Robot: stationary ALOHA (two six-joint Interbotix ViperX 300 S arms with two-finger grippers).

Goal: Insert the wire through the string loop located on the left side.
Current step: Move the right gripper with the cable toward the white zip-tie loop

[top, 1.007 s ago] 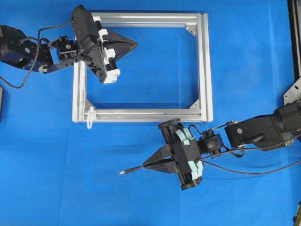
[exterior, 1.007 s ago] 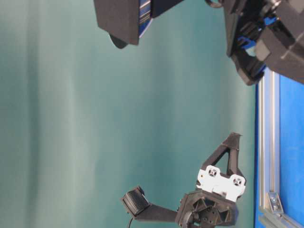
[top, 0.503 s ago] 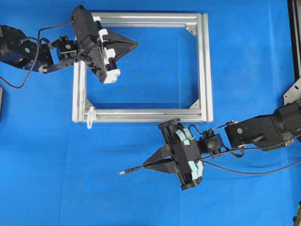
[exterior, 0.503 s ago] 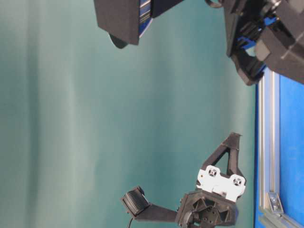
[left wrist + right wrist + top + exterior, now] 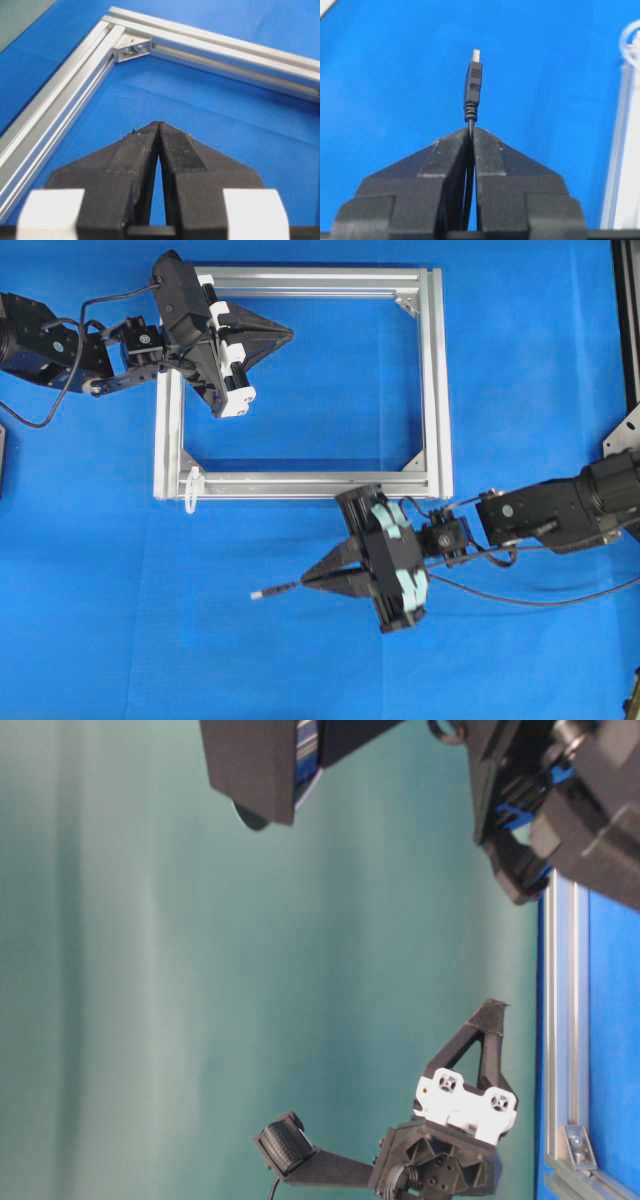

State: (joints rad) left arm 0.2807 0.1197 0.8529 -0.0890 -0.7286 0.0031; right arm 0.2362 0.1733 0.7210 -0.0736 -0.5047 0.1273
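Black thin wire with grey plug tip clamped in right gripper; left gripper clenched empty. Carrying stage; next, aim tip at small white string loop.

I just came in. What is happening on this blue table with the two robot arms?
The right hand is shut on the wire, just behind its plug, which sticks out in front of the fingertips. It is below the aluminium frame, with the plug pointing left, not yet at the string loop on the frame's lower left corner. The left hand is shut and empty, over the upper left part of the frame.
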